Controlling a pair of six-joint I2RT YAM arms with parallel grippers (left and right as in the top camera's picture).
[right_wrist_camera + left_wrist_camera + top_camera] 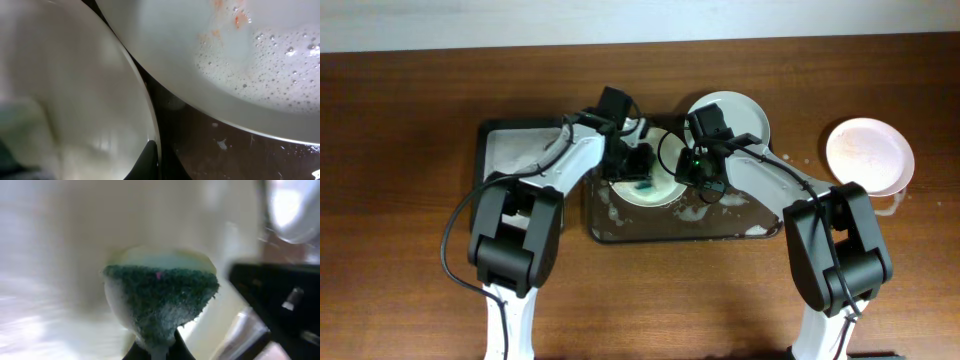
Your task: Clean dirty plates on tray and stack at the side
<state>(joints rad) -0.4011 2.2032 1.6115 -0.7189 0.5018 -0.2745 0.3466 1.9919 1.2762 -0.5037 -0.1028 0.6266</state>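
**Item log: scrub step on the centre plate**

1. Left gripper (156,352): closed on the sponge (160,295). The green scouring face was turned to the wrist camera, with the paler body behind it. I had it down on the centre plate (657,194).
2. Centre plate: white, lying in the tray (720,222) towards its left end. From overhead, the left gripper covered only its upper-left part.
3. Right gripper (688,172): at the right rim of the centre plate. The right wrist view showed both dark fingers (147,162), one on each side of that rim. They were closed together on it.
4. Tray: dark brown, wet, flecked with white foam.
5. Rear plate (735,105): just beside the centre plate, at the tray's far edge. I could not tell whether it sat wholly inside the rim. It carried foam bubbles (280,65) and orange smears (235,17), so I judged it unwashed.
6. Side plate (868,155): pale, alone on the table (400,220), well apart to the right of the tray.
7. Black tub (515,145): just left of the tray, foam inside.

Step in hand, as I judged it: scrubbing the centre plate, roughly midway through the task.

Next move calls for lifting the sponge clear and keeping a firm hold on the wet rim. The plate then goes across to sit squarely on the side plate, and a slip is the risk.
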